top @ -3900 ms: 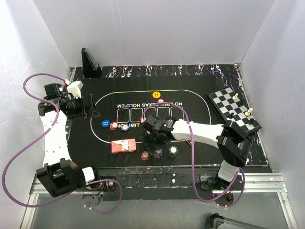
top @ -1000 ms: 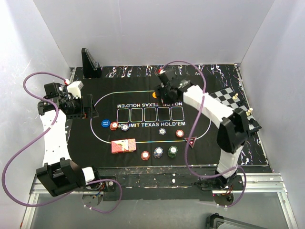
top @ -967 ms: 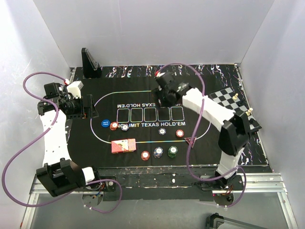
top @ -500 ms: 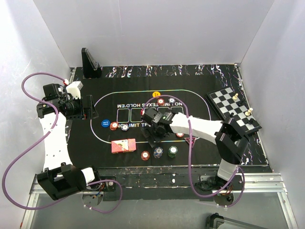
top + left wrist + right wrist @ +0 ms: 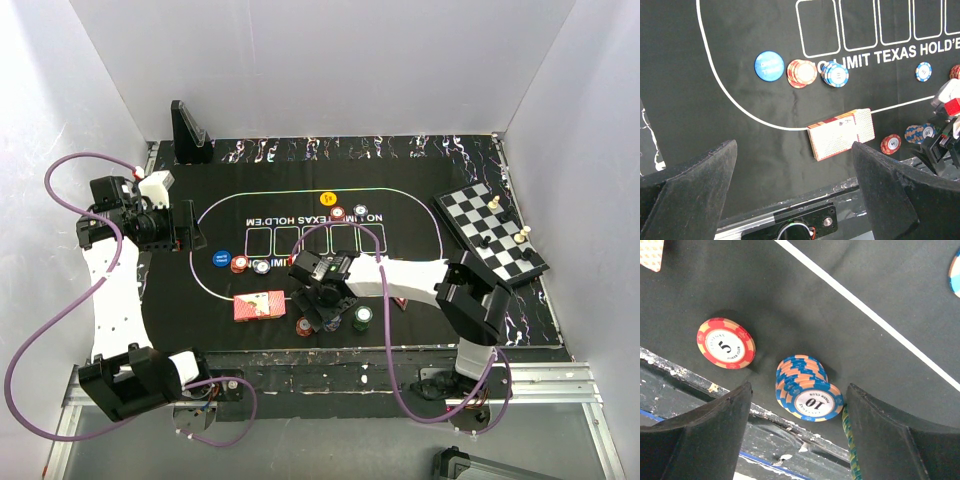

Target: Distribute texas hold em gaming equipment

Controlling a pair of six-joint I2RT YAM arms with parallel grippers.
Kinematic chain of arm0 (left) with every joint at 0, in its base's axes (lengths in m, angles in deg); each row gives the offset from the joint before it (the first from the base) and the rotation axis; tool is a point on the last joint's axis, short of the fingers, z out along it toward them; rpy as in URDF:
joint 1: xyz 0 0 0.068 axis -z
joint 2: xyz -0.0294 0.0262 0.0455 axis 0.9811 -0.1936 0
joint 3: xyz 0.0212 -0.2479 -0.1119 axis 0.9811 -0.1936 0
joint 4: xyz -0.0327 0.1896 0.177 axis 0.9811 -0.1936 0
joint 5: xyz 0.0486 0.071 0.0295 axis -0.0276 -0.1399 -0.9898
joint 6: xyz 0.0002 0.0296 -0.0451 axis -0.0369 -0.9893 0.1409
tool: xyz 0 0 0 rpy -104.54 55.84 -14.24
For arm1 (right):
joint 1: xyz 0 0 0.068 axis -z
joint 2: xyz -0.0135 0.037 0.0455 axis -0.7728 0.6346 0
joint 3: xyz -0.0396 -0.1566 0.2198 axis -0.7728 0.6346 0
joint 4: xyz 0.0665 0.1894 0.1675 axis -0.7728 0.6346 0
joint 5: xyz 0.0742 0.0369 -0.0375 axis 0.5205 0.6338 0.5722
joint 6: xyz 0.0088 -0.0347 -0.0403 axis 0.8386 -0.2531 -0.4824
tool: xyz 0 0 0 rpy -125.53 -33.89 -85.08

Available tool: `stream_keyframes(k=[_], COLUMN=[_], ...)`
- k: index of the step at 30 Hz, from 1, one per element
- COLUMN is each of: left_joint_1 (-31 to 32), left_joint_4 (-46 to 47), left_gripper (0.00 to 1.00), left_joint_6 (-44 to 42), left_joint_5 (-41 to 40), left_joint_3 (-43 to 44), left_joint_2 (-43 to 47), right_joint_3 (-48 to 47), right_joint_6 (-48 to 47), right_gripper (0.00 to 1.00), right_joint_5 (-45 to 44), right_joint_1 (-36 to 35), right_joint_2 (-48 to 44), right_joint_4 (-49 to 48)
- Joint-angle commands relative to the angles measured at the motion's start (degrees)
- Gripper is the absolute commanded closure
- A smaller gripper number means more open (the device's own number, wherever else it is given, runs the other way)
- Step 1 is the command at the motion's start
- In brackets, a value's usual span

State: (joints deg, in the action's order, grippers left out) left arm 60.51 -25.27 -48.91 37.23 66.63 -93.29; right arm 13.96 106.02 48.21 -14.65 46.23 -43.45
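My right gripper (image 5: 325, 308) hangs open low over the mat's near edge. In the right wrist view its fingers (image 5: 715, 435) stand either side of a blue-and-orange chip stack (image 5: 809, 388) marked 10, not touching it. A red chip (image 5: 725, 343) marked 5 lies to its left, and a green stack's edge (image 5: 851, 447) shows by the right finger. The red-backed card deck (image 5: 259, 305) lies left of these chips. My left gripper (image 5: 183, 225) is open and empty off the mat's left side, and its wrist view shows the deck (image 5: 841, 134). The triangular marker is mostly hidden by my right arm.
A blue chip (image 5: 220, 258), a red stack (image 5: 240, 264) and a white-blue stack (image 5: 261, 266) lie at mid-left. Orange (image 5: 326, 198), red (image 5: 338, 212) and white (image 5: 360, 211) chips lie far. The chessboard (image 5: 490, 232) stands right, a black stand (image 5: 188, 130) at back left.
My right arm has swung from the far side of the mat back to the near edge and come down over the blue-and-orange stack. The left arm has barely moved.
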Motion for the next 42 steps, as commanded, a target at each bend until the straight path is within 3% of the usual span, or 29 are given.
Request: stream_keyframes(k=[1, 6, 12, 30, 34, 42], left_joint_1=[-0.5, -0.4, -0.4, -0.5, -0.4, -0.4], left_joint_4=[0.0, 0.3, 0.4, 0.4, 0.5, 0.7], left_gripper=[0.00, 0.00, 0.00, 0.00, 0.00, 0.00], left_joint_6=[-0.2, -0.2, -0.2, -0.4, -0.4, -0.4], left_joint_5=[0.1, 0.1, 0.1, 0.6, 0.6, 0.9], left_joint_3=[0.1, -0.2, -0.1, -0.6, -0.6, -0.8], left_joint_2=[1.9, 2.0, 1.9, 2.2, 2.0, 2.0], right_joint_3=[1.0, 1.5, 1.7, -4.3, -5.1, -2.3], right_joint_6=[1.3, 1.3, 1.3, -1.2, -0.7, 1.0], right_gripper=[0.20, 0.35, 0.60, 0.63, 0.71, 0.76], right_joint_5=[0.2, 0.4, -1.1, -3.5, -6.1, -8.0], right_joint_1=[-0.2, -0.1, -0.1, 0.0, 5.6, 25.8], right_joint_2=[1.2, 1.8, 1.2, -3.0, -5.6, -10.8], right_joint_4=[-1.7, -2.1, -1.4, 5.0, 6.1, 5.3])
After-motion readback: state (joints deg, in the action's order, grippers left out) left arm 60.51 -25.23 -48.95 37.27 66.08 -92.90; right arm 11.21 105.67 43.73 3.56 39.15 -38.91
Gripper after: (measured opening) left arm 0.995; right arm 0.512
